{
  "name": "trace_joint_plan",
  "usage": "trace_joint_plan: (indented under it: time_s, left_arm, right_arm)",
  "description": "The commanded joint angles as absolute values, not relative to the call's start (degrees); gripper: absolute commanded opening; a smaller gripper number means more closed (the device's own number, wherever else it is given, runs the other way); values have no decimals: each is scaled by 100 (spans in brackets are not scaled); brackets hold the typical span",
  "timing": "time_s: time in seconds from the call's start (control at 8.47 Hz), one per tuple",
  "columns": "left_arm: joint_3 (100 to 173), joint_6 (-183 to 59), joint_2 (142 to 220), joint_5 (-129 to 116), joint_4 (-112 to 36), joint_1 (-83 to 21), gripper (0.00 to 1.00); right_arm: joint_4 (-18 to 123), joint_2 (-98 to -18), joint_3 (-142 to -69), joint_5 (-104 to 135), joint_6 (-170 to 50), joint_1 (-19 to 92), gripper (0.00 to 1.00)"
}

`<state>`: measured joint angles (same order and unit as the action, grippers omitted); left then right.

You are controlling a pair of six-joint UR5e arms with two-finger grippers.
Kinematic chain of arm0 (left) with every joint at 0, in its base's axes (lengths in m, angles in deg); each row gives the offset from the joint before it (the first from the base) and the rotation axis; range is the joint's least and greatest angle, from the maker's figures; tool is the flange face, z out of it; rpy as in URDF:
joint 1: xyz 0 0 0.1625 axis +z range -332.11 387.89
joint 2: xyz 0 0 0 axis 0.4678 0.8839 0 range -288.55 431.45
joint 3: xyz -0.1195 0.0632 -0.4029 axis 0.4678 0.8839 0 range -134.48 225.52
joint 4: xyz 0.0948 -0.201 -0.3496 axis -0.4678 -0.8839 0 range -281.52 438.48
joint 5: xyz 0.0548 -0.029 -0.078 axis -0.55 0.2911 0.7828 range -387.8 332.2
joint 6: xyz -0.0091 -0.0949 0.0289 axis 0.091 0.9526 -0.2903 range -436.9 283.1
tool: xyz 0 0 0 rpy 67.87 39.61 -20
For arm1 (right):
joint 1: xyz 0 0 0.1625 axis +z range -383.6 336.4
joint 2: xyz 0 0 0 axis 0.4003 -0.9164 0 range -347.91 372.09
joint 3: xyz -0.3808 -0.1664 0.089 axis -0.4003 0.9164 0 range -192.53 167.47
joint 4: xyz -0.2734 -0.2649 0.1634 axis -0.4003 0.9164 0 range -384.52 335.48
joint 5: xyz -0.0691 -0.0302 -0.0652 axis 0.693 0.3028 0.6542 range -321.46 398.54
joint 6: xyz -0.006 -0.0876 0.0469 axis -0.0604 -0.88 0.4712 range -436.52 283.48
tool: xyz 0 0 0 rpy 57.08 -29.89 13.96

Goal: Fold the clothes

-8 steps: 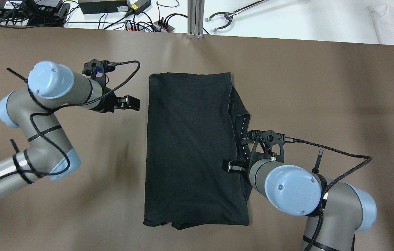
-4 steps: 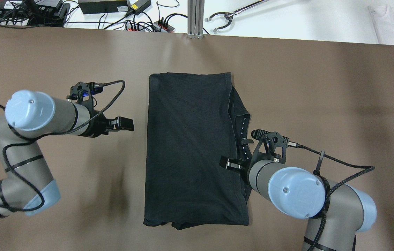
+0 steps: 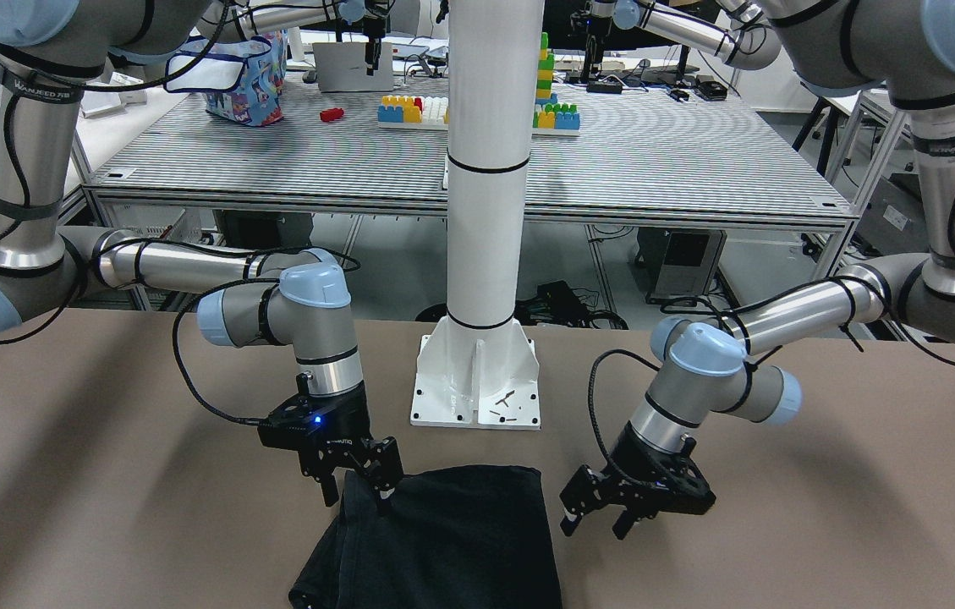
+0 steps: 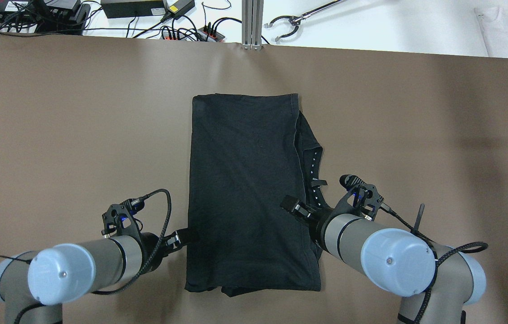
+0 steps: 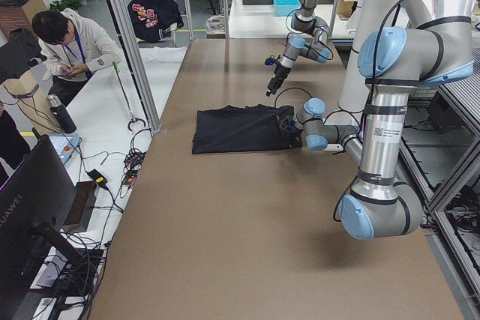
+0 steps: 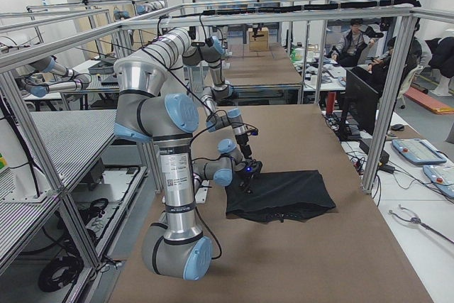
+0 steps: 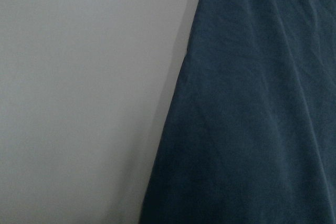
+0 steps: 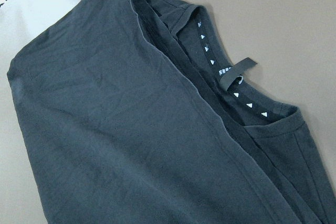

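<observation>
The clothes [image 4: 245, 189] are one black garment folded into a long rectangle in the middle of the brown table, also seen in the front view [image 3: 452, 541]. Its collar [image 8: 231, 85], with white triangles and a loop tag, sticks out on the right side. My left gripper [image 4: 186, 236] is open at the garment's left edge near the close end; the front view [image 3: 594, 526] shows nothing between its fingers. My right gripper [image 4: 290, 206] hangs open over the right edge, its fingers [image 3: 384, 501] well above the fabric. The left wrist view shows only the fabric edge [image 7: 252, 119] and the table.
The white pole's base plate [image 3: 477, 381] stands at the robot's side of the table. Cables and power strips [image 4: 168, 27], a grabber tool [image 4: 289, 22] and a white cloth [image 4: 505, 27] lie beyond the far edge. A person [image 5: 67, 43] sits beside the table.
My left arm has swept from the garment's far left side back toward the near end, and its gripper now meets the left edge. The right gripper has shifted slightly and turned.
</observation>
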<state>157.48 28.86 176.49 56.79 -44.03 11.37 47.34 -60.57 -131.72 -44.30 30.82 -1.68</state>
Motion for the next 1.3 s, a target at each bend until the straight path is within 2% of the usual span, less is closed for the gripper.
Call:
trace_joint_plan:
  time_s: [0.0,0.59,0.71,0.83,1.18]
  left_arm:
    - [15687,3559,17631,4956,-4412,1961,100]
    - [15309,3675,17710,4726,-4465,2218,99]
    - [15309,3675,17710,4726,-4465,2218,83]
    - [15309,3675,17718,4726,-4465,2226,62]
    - [15309,3666,17727,4717,-4465,2253,56]
  right_arm:
    - [4562,-6112,-13127,-4355,3369,-180,92]
    - [4562,-6130,-13127,-4355,3360,-180,93]
    - [4562,-6165,-13127,-4355,3360,-180,93]
    - [4562,-6191,-13118,-4346,3352,-180,93]
    - [4562,-6244,-13127,-4355,3352,-180,93]
